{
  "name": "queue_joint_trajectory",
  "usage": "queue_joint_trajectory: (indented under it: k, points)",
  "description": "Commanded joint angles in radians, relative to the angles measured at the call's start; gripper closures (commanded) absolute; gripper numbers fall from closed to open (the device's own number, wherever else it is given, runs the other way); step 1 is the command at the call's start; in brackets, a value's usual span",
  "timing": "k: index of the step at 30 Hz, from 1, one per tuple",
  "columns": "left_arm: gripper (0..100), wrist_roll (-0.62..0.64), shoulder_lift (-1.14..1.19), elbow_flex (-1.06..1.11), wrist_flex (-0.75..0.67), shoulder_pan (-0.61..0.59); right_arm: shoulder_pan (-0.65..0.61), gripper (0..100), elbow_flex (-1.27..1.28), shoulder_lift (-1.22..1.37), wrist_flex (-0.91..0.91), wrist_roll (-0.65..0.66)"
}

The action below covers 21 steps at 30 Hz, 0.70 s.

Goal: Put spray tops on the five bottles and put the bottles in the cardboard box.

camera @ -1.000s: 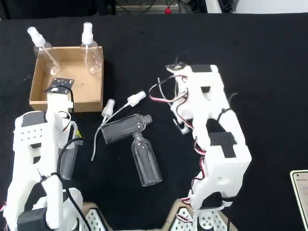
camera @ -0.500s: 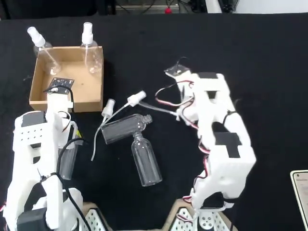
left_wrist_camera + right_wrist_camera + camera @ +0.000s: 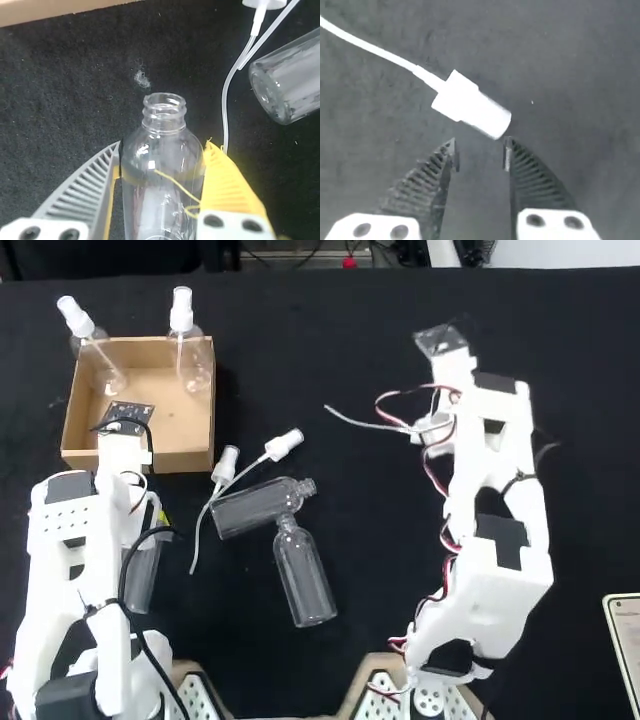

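My left gripper (image 3: 162,147) is shut on a clear uncapped bottle (image 3: 162,170), its neck pointing away from the fingers. In the high view that bottle (image 3: 140,575) is beside the left arm near the table's left edge. My right gripper (image 3: 480,149) is open, and a white spray top (image 3: 470,111) with its tube lies just past the fingertips, not between them. The high view places this spray top (image 3: 428,426) at centre right. Two uncapped bottles (image 3: 255,505) (image 3: 303,575) lie in the middle beside two loose spray tops (image 3: 226,465) (image 3: 283,445). The cardboard box (image 3: 70,430) holds two capped bottles (image 3: 100,355) (image 3: 190,350).
The right arm (image 3: 490,480) stands over the table's right half. A pale tray corner (image 3: 625,625) shows at the right edge. Black cloth (image 3: 560,360) covers the table.
The right arm has swung from the table's middle to the right and farther back, and the spray top with its tube has travelled with it. The left arm has kept still.
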Motion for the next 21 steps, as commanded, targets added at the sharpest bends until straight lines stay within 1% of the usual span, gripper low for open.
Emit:
queue_joint_trajectory:
  k: [1, 4, 6, 7, 9, 12, 14, 17, 21]
  points:
    - [94, 0.003, -0.032, -0.008, -0.012, -0.008, -0.008, 84.9, -0.139, -0.061, 0.132, -0.029]
    - [94, 0.003, -0.032, -0.008, -0.012, -0.008, -0.035, 82.6, -0.225, -0.061, 0.241, -0.031]
    - [94, 0.003, -0.032, -0.008, -0.012, -0.008, -0.063, 78.6, -0.263, -0.061, 0.27, -0.086]
    - [94, 0.003, -0.032, -0.008, -0.012, -0.008, -0.083, 77.0, -0.277, -0.059, 0.27, -0.146]
    - [94, 0.003, -0.032, -0.008, -0.012, -0.008, -0.129, 77.0, -0.288, -0.051, 0.239, -0.319]
    - [94, 0.003, -0.032, -0.008, -0.012, -0.008, -0.212, 81.5, -0.288, -0.007, 0.15, -0.623]
    - [94, 0.003, -0.032, -0.008, -0.012, -0.008, -0.259, 84.3, -0.294, 0.03, 0.081, -0.769]
    - [94, 0.003, -0.032, -0.008, -0.012, -0.008, -0.296, 85.8, -0.291, 0.082, -0.028, -0.859]
    - [94, 0.003, -0.032, -0.008, -0.012, -0.008, -0.279, 85.8, -0.289, 0.16, -0.109, -0.918]
